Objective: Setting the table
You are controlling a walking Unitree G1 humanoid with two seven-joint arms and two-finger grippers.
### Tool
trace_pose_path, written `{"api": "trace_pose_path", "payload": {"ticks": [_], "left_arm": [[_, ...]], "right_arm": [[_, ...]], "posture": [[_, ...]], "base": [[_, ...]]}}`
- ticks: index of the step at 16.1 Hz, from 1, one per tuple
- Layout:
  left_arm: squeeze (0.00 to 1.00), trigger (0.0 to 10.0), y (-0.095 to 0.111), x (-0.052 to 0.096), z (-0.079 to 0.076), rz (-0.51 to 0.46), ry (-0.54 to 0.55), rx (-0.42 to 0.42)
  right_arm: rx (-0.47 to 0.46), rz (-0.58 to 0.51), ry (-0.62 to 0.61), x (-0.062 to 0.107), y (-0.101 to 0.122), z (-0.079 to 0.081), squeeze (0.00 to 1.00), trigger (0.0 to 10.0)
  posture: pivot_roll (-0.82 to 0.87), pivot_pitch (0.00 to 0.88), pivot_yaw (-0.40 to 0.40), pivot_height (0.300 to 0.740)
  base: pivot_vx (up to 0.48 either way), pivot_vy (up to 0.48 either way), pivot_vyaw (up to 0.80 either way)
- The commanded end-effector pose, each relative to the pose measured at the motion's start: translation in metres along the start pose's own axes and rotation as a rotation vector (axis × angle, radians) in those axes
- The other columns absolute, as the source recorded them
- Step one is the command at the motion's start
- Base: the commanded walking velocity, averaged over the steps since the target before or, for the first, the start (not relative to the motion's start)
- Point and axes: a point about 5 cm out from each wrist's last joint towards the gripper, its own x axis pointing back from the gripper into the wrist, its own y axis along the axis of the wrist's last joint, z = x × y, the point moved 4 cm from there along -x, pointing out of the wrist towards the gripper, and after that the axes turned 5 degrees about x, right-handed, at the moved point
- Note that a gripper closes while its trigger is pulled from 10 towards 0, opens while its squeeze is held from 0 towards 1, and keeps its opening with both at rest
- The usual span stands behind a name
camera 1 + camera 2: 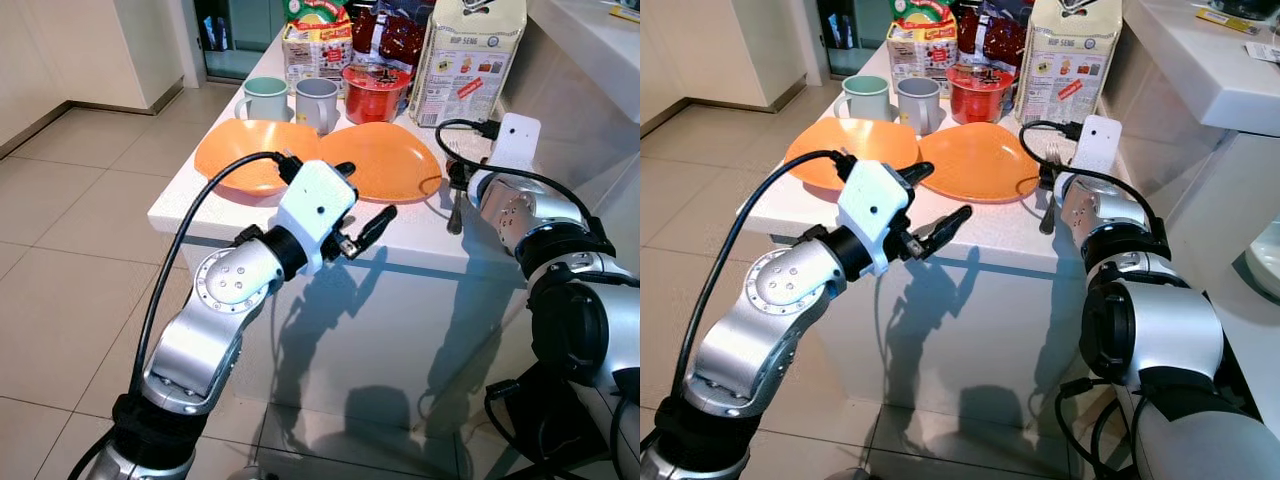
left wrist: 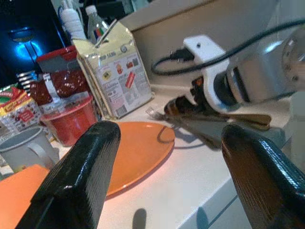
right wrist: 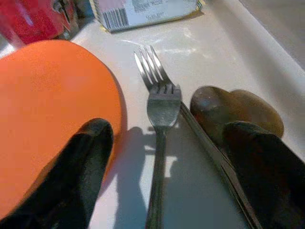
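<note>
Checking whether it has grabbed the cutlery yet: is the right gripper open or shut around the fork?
Open. The right gripper has its two fingers spread to either side of the fork, which lies flat on the table, ungripped.

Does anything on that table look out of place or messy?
Mildly: the two orange plates overlap at their rims, and the fork lies bunched with other cutlery. Nothing looks spilled or broken.

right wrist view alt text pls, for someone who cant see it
A silver fork lies on the white counter between the right end effector's open black fingers, tines pointing away. An orange plate sits beside it, with brown wooden cutlery on the other side.
</note>
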Motion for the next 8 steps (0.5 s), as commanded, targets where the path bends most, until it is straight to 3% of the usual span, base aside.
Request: {"api": "trace_pose_path", "payload": {"ticks": [1, 8], "left_arm": [[0.00, 10.0, 0.005, 0.002, -0.001, -0.011, -0.008, 0.005], [0.00, 10.0, 0.005, 0.003, -0.003, 0.003, -0.015, 0.009]], "right_arm": [[0.005, 0.020, -0.007, 0.001, 0.003, -0.002, 0.00, 10.0], [-0.009, 0.122, 0.028, 0.000, -0.028, 0.004, 0.00, 10.0]], "posture": [[0.06, 0.000, -0.036, 0.740], [0.05, 0.000, -0.033, 0.740]], "base": [[0.000, 0.000, 0.00], [0.000, 0.000, 0.00]]}}
